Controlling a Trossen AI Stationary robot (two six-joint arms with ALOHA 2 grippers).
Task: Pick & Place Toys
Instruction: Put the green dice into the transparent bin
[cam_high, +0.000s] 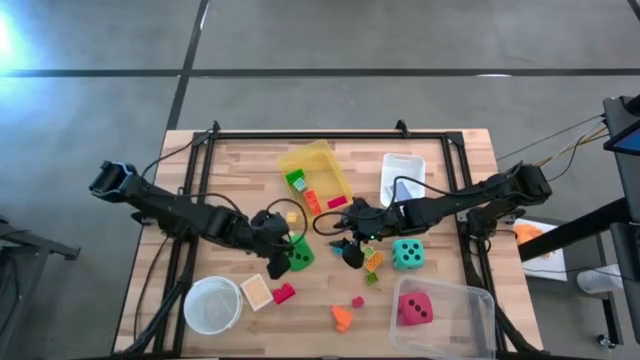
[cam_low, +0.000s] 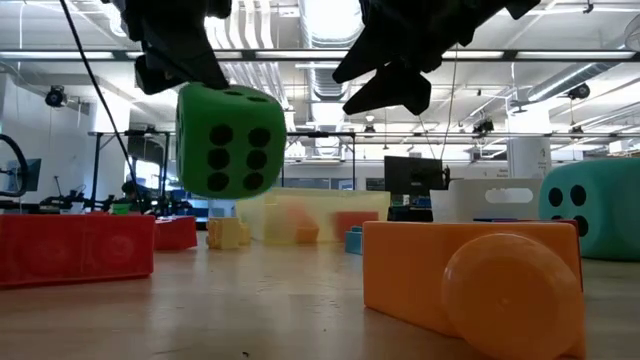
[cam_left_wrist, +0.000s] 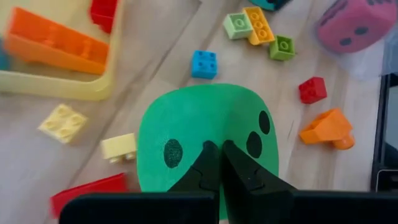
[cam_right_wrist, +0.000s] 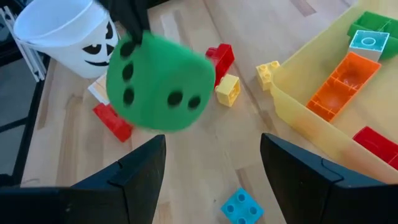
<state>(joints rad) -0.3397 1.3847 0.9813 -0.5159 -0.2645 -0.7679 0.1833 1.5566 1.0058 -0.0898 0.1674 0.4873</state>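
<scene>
Left hand (cam_left_wrist: 219, 163): fingers pinched together on the green die (cam_low: 229, 140), carrying it clear of the tabletop (cam_high: 450, 160).
Green die: hangs under the left hand, near the yellow bin (cam_high: 318, 172).
Right hand (cam_right_wrist: 211, 171): fingers spread, holding nothing, just beside the die, above a blue block (cam_right_wrist: 241, 205).

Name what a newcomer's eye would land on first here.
The green die hangs clear above the table, pinched by the left gripper near the middle. The right gripper hovers open just beside it, over the wood near the yellow bin. The pink-red die sits in the clear bin at the table's front right.
</scene>
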